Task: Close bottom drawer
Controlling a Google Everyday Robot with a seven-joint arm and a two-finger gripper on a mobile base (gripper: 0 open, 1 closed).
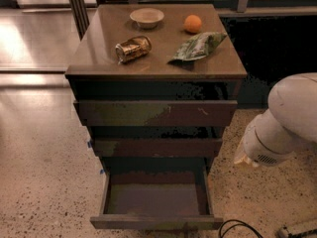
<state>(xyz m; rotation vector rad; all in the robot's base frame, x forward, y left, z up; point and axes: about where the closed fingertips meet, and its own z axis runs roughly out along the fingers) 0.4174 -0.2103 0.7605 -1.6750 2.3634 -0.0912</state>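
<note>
Bottom drawer standing open at the foot of the bench, front running side to side. Tool off the bench's right flank, spread impossible to tell, so drawer front lying left and lower.

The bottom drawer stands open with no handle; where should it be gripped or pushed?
Probably the bottom drawer by its front panel, mid-width, from the front: flat, handle-less, pulled out toward the camera. The gripper sits right of the cabinet.
</note>
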